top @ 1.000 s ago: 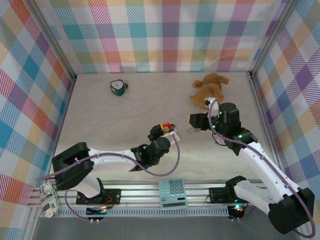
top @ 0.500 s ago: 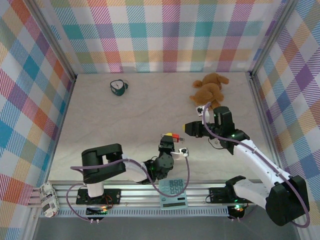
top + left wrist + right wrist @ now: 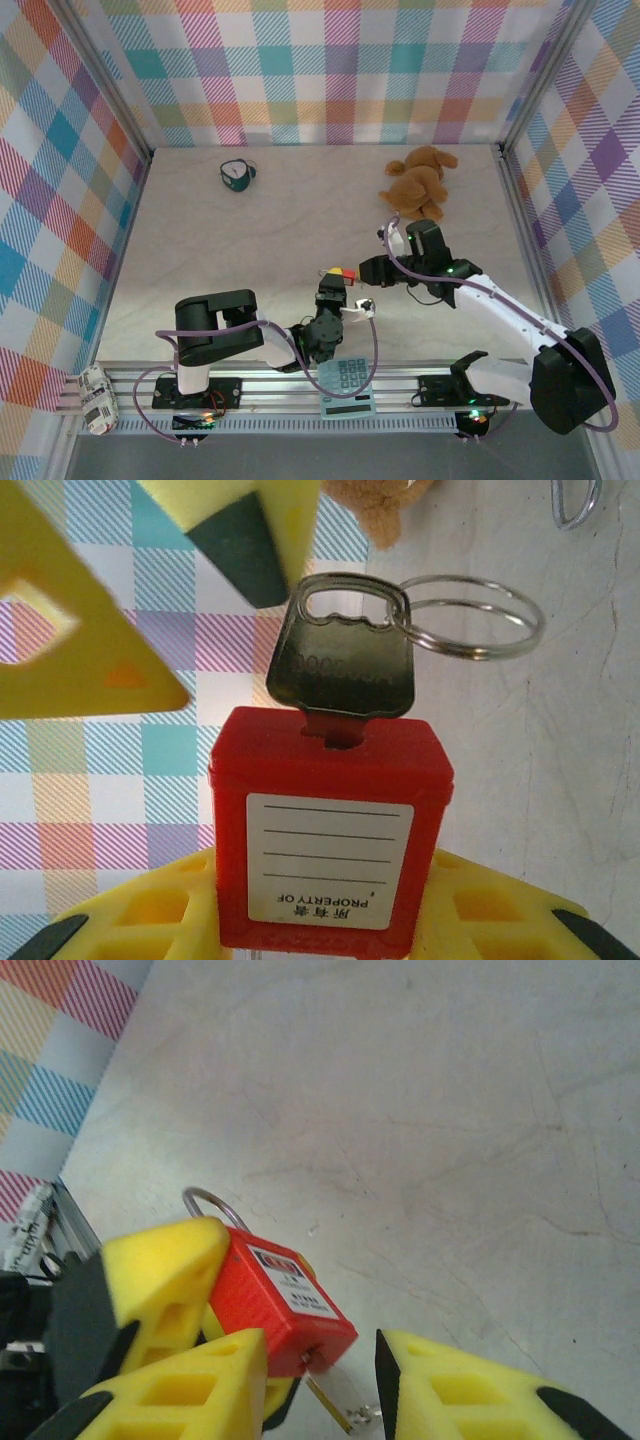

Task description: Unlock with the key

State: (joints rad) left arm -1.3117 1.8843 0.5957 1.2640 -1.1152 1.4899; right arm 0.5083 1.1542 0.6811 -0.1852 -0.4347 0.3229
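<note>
While I watch from the remote desk, the left gripper (image 3: 315, 935) is clamped on the red padlock (image 3: 330, 830), one yellow finger on each side of its body. The key (image 3: 345, 655) sits in the lock's keyhole, its wire ring (image 3: 470, 615) looping off to the right. Further right, the right gripper (image 3: 320, 1355) straddles the key with jaws apart, gripping nothing.
</note>
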